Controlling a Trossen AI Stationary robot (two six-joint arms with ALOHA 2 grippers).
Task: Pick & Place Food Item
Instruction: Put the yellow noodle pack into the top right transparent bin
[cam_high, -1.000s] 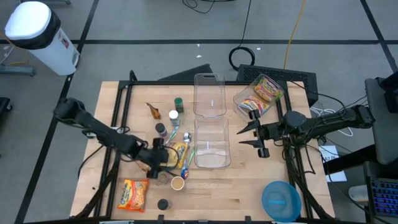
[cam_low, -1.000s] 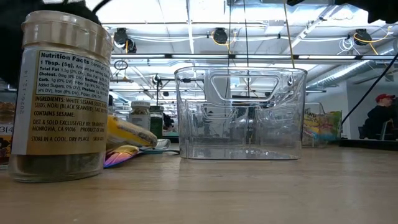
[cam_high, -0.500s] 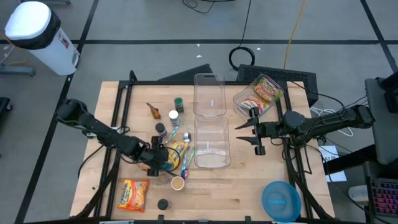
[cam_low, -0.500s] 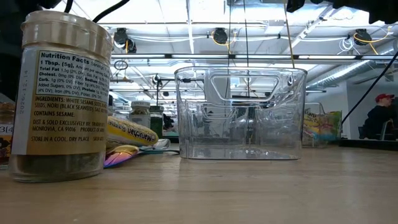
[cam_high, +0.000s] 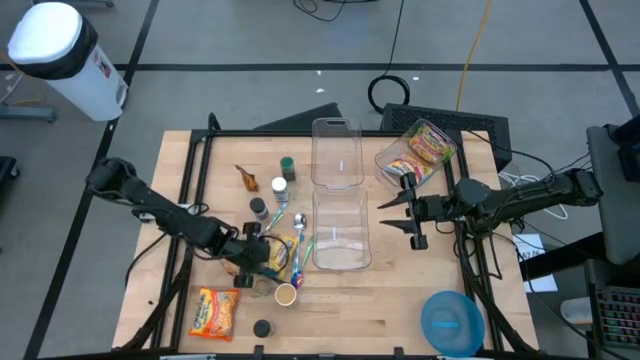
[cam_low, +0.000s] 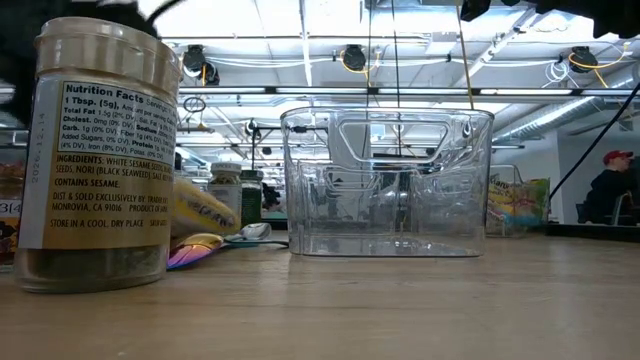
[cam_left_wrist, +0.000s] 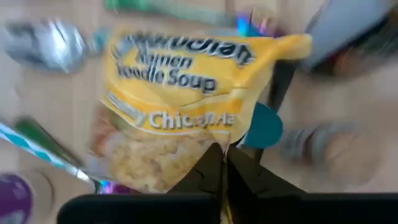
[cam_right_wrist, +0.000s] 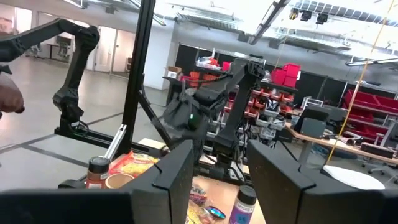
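A yellow ramen noodle soup packet (cam_high: 286, 248) lies among spoons (cam_high: 299, 222) left of the near clear bin (cam_high: 341, 232). In the low view it shows blurred (cam_low: 202, 210) behind a big spice jar (cam_low: 98, 150). My left gripper (cam_high: 263, 255) is at the packet's left edge, shut on it. My right gripper (cam_high: 405, 215) hovers open to the right of the bins with nothing between its fingers; the right wrist view shows them (cam_right_wrist: 224, 180) pointing across the table. My left gripper pinches the packet's edge (cam_left_wrist: 214, 144) between its two fingertips, which meet in the left wrist view. The fingers slant down at it from the table's left side. The packet spreads away from them over the spoons; whether it is clear of the table I cannot tell.
A second clear bin (cam_high: 337, 152) stands behind the first, and a tipped bin of snack packets (cam_high: 415, 152) at the far right. An orange noodle packet (cam_high: 213, 312), a small cup (cam_high: 285, 294), a dark lid (cam_high: 262, 327), several small jars (cam_high: 283, 176) and a blue bowl (cam_high: 452, 322) lie around.
My left gripper has shut and taken hold of the yellow packet's edge. In the low view the packet has shifted and now shows blurred. My right arm has kept still.
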